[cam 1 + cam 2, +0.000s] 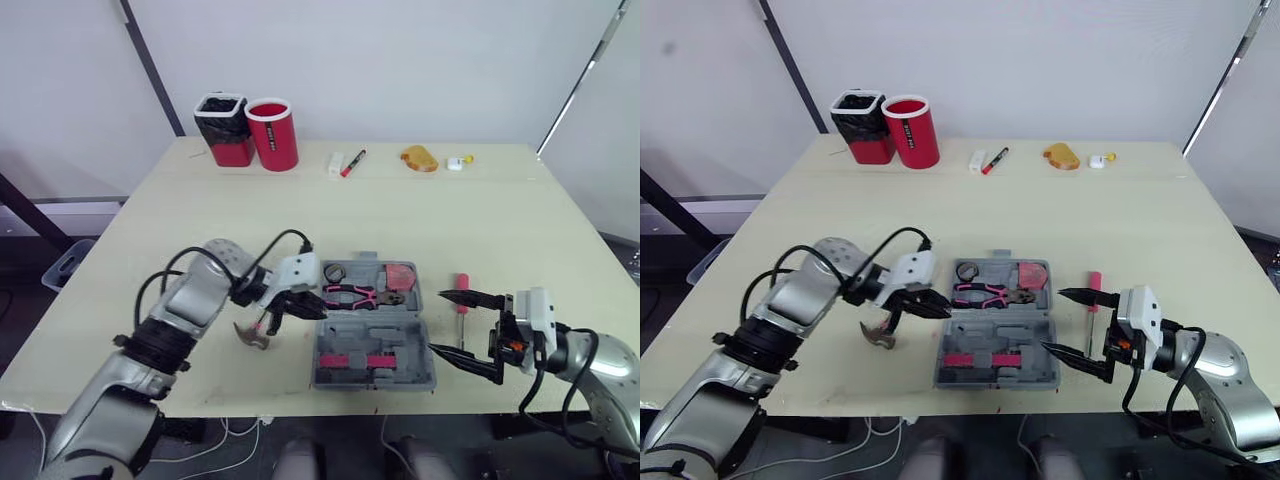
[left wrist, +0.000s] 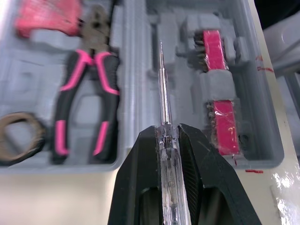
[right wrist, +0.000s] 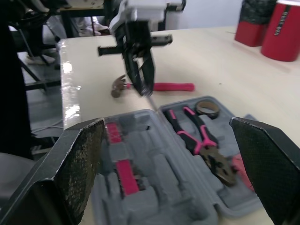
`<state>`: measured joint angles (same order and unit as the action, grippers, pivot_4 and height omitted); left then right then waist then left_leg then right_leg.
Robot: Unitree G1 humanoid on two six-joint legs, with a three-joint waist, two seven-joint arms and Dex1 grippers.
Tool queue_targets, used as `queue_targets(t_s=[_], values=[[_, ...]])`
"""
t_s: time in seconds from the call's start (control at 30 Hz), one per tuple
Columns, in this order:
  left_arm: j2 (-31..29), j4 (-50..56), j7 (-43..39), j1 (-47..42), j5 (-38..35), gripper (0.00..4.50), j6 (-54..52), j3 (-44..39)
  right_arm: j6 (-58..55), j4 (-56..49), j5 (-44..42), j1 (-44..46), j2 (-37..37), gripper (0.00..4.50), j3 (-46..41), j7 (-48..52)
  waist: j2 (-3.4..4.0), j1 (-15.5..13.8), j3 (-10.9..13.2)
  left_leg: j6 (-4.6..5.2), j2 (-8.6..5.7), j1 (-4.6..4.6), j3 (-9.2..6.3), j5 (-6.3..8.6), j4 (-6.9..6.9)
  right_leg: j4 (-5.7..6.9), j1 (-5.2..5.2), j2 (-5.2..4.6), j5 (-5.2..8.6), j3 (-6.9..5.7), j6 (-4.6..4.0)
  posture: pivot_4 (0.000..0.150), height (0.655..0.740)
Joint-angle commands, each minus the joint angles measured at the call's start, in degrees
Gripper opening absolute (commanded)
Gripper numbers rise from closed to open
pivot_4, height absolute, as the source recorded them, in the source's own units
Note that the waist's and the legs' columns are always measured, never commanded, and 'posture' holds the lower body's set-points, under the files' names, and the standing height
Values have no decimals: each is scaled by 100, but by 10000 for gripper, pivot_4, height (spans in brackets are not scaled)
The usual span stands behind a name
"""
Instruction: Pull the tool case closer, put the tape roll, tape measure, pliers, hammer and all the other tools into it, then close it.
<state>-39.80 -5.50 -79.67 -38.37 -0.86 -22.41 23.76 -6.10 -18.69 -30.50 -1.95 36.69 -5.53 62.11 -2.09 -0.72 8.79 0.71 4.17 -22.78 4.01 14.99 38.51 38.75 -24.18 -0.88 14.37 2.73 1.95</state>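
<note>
Clear-handled screwdriver [image 2: 162, 96] in left gripper [image 2: 167, 130] (tip over tool case [image 2: 132, 70])

**Soft, even light over the worktable**

Bright, diffuse light falls evenly on the pale table [image 1: 450, 230] and the white wall [image 1: 400, 60] behind it. Only faint shadows show beside the hammer [image 1: 255, 335] and the tool case [image 1: 375, 372]. In the wrist views, white glare streaks the table's glossy near edge, and the room beyond it lies dark.

The head's two eyes looked down over the whole table [image 1: 420, 220]. Both wrist cameras faced the open tool case [image 2: 131, 70], close up.
</note>
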Motion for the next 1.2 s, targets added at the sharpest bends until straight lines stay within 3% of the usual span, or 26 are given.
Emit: queue_targets(t_s=[0.03,0.53,1.2], values=[[274,136,193,-262,262,886,-137,268,130,-30,-32,-9,62,45000,-214,-3,0,-6,0,0,0,0,0,0,0,0,0,0,0,0,0,1500,7400],[1083,-29,460,-648,905,886,-799,1055,192,-49,82,-61,9,45000,-168,-86,0,2,0,0,-2,-1,-3,0,1,0,0,2,0,2,0,1500,7400],[898,74,502,-640,1083,886,-898,1156,285,-31,123,-125,14,45000,-79,-171,1,2,0,1,-2,-2,-6,0,2,0,0,2,0,1,0,1500,7400]])
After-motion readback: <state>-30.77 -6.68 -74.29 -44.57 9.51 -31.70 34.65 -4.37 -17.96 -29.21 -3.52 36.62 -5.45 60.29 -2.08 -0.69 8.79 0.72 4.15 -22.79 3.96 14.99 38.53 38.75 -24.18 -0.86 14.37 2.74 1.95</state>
